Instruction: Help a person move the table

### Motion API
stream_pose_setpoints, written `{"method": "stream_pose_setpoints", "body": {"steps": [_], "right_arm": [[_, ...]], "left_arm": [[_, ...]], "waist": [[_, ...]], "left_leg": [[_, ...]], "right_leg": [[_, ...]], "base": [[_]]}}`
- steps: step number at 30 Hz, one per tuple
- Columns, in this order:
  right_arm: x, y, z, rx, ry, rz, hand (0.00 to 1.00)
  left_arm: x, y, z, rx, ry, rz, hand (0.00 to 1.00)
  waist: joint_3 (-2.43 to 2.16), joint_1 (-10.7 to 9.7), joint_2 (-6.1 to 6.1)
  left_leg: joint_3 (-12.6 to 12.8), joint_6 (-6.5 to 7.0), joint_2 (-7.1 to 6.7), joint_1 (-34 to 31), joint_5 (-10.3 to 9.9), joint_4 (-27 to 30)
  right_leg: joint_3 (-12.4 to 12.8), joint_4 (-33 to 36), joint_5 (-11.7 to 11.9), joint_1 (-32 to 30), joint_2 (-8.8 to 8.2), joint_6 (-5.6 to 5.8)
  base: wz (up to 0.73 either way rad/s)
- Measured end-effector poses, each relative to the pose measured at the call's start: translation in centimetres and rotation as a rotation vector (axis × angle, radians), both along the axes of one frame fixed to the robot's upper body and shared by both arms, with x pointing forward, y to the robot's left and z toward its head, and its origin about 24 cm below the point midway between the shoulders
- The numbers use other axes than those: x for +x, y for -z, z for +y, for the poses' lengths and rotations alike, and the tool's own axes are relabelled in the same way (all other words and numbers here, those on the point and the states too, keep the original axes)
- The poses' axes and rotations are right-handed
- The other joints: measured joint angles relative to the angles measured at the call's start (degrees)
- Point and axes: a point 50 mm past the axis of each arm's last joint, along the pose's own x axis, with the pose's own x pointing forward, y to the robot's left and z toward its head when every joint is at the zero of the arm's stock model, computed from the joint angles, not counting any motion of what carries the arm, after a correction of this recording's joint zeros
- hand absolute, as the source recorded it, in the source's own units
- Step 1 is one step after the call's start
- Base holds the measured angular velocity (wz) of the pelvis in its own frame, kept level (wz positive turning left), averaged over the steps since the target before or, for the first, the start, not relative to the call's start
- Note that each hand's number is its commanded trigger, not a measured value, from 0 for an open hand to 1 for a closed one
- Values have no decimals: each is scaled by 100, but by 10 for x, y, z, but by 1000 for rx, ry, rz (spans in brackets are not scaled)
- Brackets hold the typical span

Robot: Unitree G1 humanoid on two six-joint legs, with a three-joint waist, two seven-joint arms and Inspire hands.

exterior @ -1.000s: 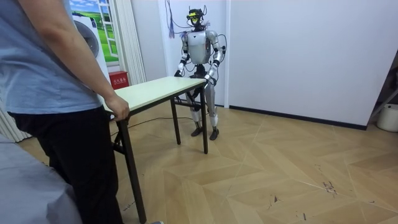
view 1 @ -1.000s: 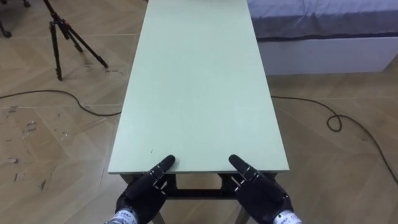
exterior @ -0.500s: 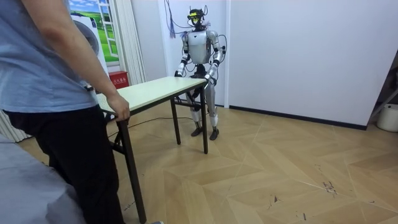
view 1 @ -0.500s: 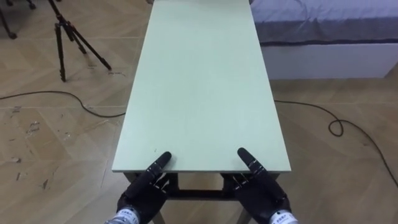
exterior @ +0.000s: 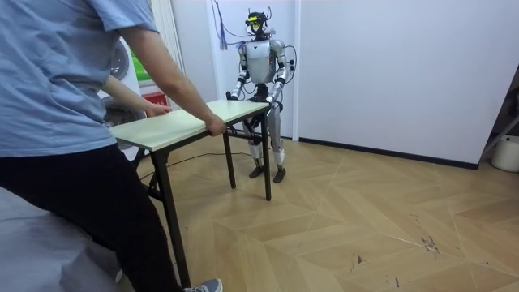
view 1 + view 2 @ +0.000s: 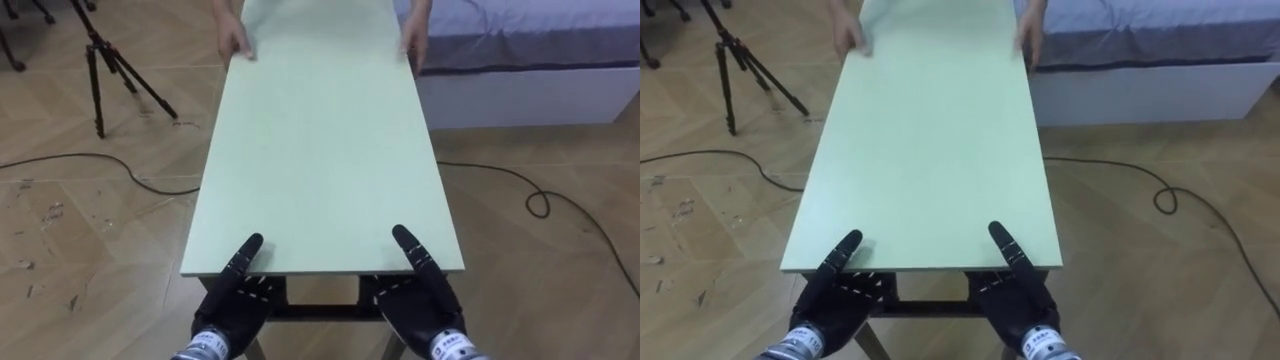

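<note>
Table [image 6: 320,150] stands btwn robot & person [image 5: 65,122], who grips far end. Left hand [image 6: 232,298], right hand [image 6: 420,300] at near edge, thumbs on top; grip underneath hidden, can't tell. Carry itself prob. not yet done.

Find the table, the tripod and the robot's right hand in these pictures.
table [image 6: 320,150]: left eye view, bare middle of its pale green top.
tripod [image 6: 93,48]: left eye view, upper part of its dark legs.
right hand [image 6: 420,310]: left eye view, back of the hand.
</note>
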Motion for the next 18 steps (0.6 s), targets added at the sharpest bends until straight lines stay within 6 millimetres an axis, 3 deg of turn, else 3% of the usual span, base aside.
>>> {"method": "stream_pose_setpoints", "body": {"steps": [11, 15, 16, 17, 18], "right_arm": [[3, -2, 0, -12, 9, 30, 0], [3, -3, 0, -19, 11, 46, 0], [3, -3, 0, -21, 12, 51, 51], [3, -3, 0, -22, 13, 54, 80], [3, -3, 0, -24, 14, 58, 100]], "left_arm": [[2, -1, -2, -38, -32, 23, 0], [2, 0, -3, -43, -42, 45, 1], [1, 0, -4, -48, -48, 51, 67], [1, 0, -5, -49, -50, 54, 84], [1, 0, -5, -50, -51, 61, 100]], "waist": [[-8, 5, 5], [-39, 9, 53], [-49, 12, 68], [-53, 13, 73], [-60, 12, 84]], "left_leg": [[-40, 0, -5, -7, 0, 52], [-34, 0, -6, -5, 0, 52], [-20, 0, -5, 1, 0, 52], [-19, 0, -5, 3, 0, 52], [-19, 0, -5, 6, 0, 52]], "right_leg": [[32, 10, 1, -2, -1, -1], [39, 15, 3, -2, -1, -2], [49, 18, 3, -2, 1, -3], [51, 20, 3, -1, 1, -3], [53, 22, 4, -1, 3, -3]], "base": [[0], [0], [0], [0], [0]]}}
